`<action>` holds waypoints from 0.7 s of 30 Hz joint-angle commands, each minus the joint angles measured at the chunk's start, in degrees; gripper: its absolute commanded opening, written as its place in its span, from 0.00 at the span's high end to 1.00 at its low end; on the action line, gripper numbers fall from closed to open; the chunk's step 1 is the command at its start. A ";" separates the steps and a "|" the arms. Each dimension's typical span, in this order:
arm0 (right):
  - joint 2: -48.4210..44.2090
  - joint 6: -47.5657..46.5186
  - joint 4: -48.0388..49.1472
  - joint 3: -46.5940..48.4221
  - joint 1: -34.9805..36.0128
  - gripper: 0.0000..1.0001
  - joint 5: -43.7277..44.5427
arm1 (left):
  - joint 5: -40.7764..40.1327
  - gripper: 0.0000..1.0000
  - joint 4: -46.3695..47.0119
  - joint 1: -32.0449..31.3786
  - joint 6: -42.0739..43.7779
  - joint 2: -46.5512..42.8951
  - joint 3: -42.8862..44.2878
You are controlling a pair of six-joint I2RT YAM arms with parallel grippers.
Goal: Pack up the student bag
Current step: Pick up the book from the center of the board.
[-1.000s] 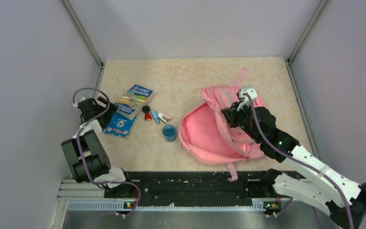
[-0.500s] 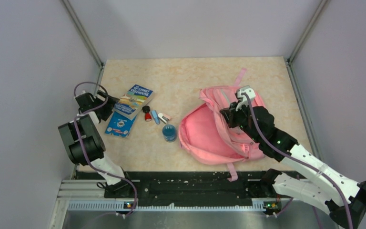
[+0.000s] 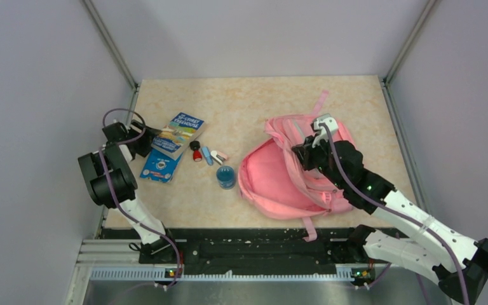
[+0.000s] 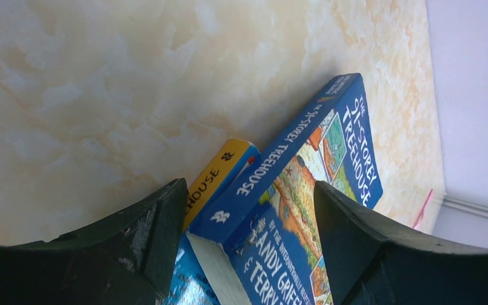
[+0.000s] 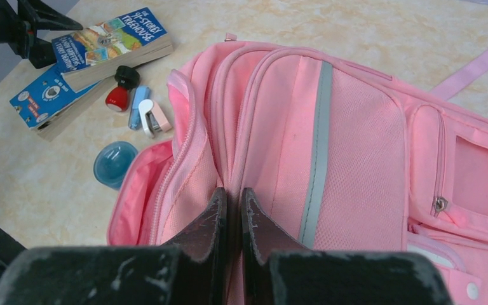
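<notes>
The pink student bag [image 3: 278, 185] lies at centre right with its main compartment gaping toward the left. My right gripper [image 3: 303, 153] is shut on a fold of the bag's upper fabric beside the open zip [image 5: 234, 194]. The bag [image 5: 356, 140] fills most of the right wrist view. My left gripper [image 3: 142, 137] is open at the left table edge, its jaws either side of the near corner of a blue Treehouse book [image 4: 305, 171]. That book [image 3: 179, 133] lies on a second blue book [image 3: 160, 166] with a yellow spine [image 4: 219, 173].
Between the books and the bag lie a red and black stamp [image 3: 196, 152], a small blue piece [image 3: 207, 155], a pink and white stapler [image 3: 218, 157] and a round blue container [image 3: 226, 176]. Grey walls close in the left, right and far sides.
My left arm has swung its elbow up and left, and its gripper has moved forward onto the top book's corner. My right gripper has shifted slightly left with the bag fabric.
</notes>
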 commanded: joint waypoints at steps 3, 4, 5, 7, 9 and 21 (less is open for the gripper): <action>-0.04 0.07 8.45 5.51 -0.01 1.00 -0.46 | 5.14 0.25 6.92 0.24 -4.64 3.86 2.40; -0.08 0.07 8.37 5.59 0.03 1.00 -0.34 | 5.37 0.26 7.61 0.23 -5.12 4.18 2.25; 0.00 0.09 8.35 5.61 -0.01 1.00 -0.27 | 5.44 0.27 8.30 0.18 -5.48 4.37 2.07; 0.05 0.03 8.21 5.61 0.00 1.00 0.00 | 5.95 0.31 9.41 0.26 -5.96 4.73 1.87; 0.15 -0.01 8.09 5.61 0.02 1.00 0.33 | 6.71 0.38 10.39 0.21 -6.46 4.93 1.73; 1.30 -1.02 6.80 6.49 0.03 1.00 1.76 | 6.64 0.82 15.51 0.29 -9.28 0.52 -2.44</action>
